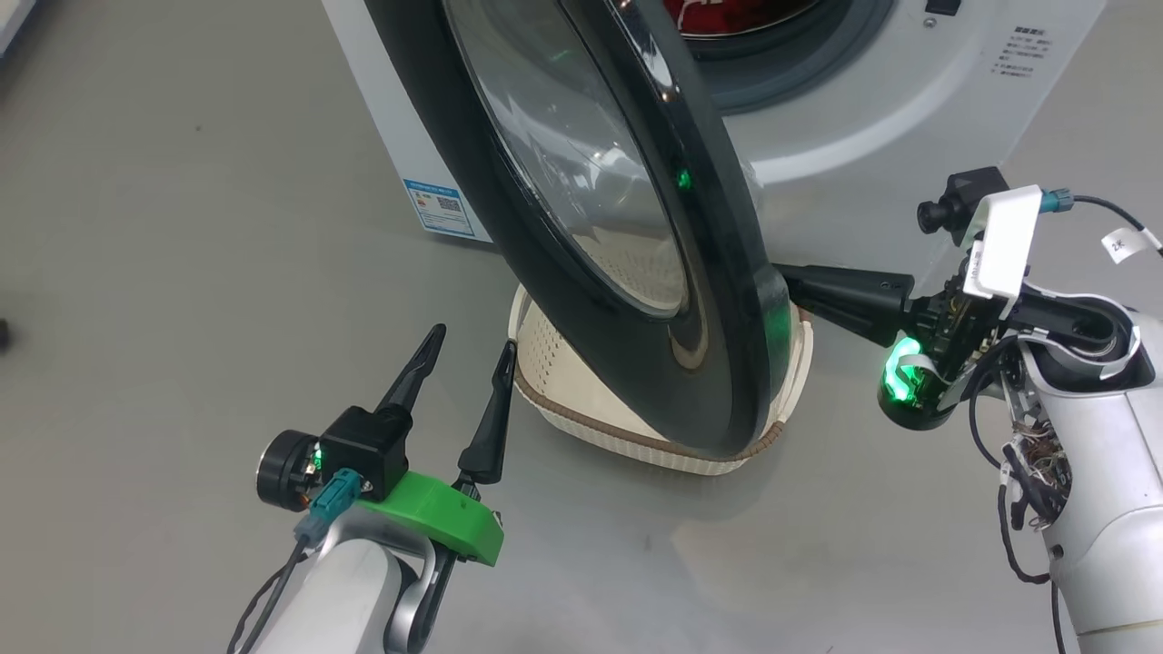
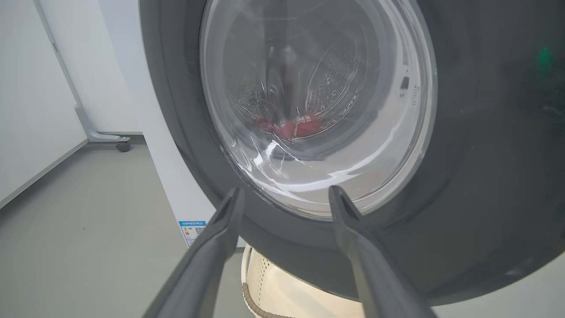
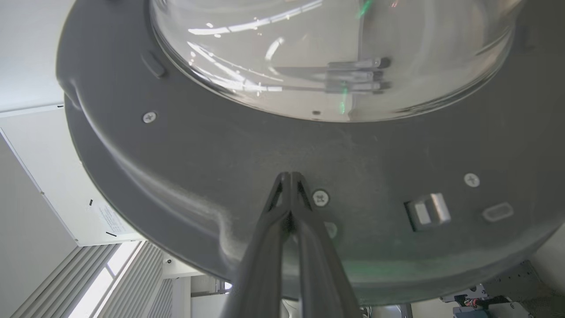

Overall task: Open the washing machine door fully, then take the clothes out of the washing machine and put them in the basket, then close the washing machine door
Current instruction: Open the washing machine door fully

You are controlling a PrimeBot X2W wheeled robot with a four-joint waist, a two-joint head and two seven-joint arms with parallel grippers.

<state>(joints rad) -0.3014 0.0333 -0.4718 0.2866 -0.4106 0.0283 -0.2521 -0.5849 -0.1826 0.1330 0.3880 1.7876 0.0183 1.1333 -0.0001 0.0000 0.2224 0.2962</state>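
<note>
Pressing the right gripper (image 3: 289,176), fingers squeezed together, against the inner side of the door (image 1: 581,182); holding the left gripper (image 1: 472,341) spread wide outside the door. Judging the opening about half done, leaving the jersey (image 1: 727,14) behind the door and the basket (image 1: 581,413) beneath it.

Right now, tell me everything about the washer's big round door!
The washing machine door is a glossy black ring around a bulging clear glass bowl, with a matte dark inner frame dotted with screws. It is partly open, swung out above the basket. The right claw, shut, seems to press its tips against the inner frame.
</note>
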